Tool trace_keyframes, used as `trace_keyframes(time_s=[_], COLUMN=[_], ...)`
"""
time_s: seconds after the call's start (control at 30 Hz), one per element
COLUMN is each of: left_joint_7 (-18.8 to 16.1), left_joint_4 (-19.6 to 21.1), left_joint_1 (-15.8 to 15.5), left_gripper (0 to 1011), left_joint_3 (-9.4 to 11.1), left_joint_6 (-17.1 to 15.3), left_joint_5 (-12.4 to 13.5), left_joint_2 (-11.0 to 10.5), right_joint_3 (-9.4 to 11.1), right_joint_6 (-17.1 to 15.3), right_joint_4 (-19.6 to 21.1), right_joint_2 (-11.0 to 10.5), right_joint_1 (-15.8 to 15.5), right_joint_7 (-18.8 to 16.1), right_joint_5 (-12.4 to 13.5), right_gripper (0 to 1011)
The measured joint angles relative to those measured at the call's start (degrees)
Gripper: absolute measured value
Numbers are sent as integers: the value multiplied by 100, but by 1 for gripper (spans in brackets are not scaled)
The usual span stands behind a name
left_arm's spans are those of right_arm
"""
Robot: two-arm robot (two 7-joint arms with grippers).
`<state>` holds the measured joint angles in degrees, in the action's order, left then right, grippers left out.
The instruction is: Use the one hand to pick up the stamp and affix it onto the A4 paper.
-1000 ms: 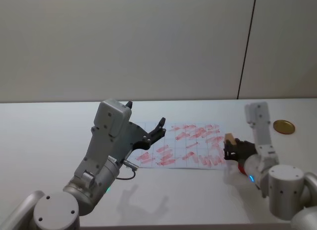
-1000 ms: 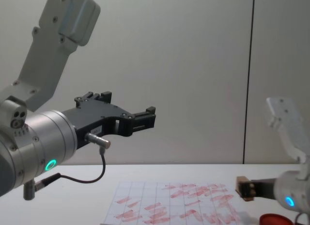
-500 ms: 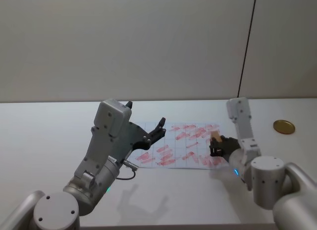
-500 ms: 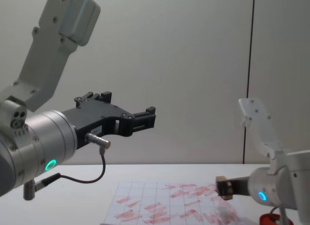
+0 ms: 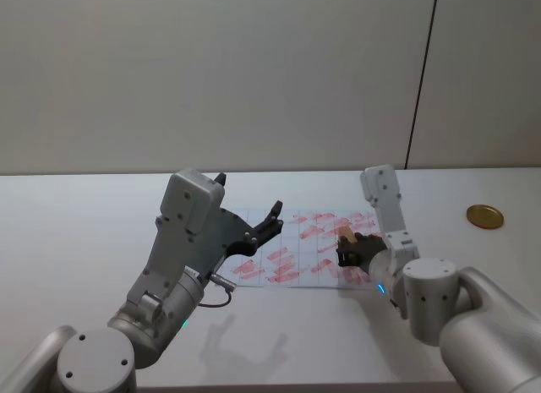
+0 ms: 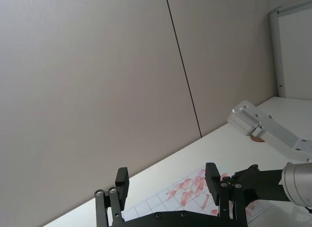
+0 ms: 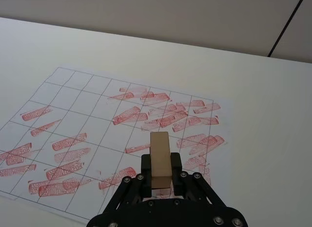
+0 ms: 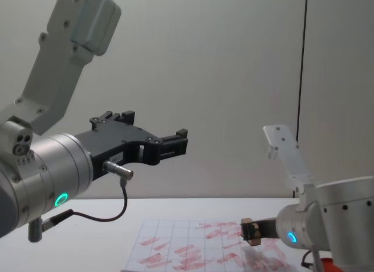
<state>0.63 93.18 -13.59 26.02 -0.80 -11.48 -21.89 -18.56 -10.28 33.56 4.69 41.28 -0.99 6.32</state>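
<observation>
With the hand (image 7: 161,169) clamped on the stamp (image 7: 159,154), upright over the paper's (image 7: 83,110) right side, you should pick a bare grid cell, lower straight down and press flat and evenly, while the left gripper (image 6: 166,174) hangs open, raised over the paper's left part.

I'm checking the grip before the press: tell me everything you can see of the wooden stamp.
The stamp is a small rectangular block of pale tan wood with plain, unmarked sides. The right gripper is shut on it, black fingers clamping two opposite sides, part of the block sticking out beyond the fingertips. It is held over the right part of the A4 paper, above the red marks; in the chest view it seems clear of the sheet. Its inked face is hidden.
</observation>
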Motion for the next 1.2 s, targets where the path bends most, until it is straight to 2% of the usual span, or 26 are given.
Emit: trace_keyframes(time_s=[0.4,1.2], left_joint_7=[0,0], left_joint_4=[0,0], left_joint_1=[0,0], left_gripper=[993,993], left_joint_3=[0,0], left_joint_6=[0,0], left_joint_5=[0,0], left_joint_2=[0,0], right_joint_3=[-22,83], right_joint_6=[239,509], right_joint_4=[-857,-1771], right_joint_2=[178,304], right_joint_1=[436,850], right_joint_7=[-10,-31], right_joint_5=[-65,-156], right_gripper=[216,217])
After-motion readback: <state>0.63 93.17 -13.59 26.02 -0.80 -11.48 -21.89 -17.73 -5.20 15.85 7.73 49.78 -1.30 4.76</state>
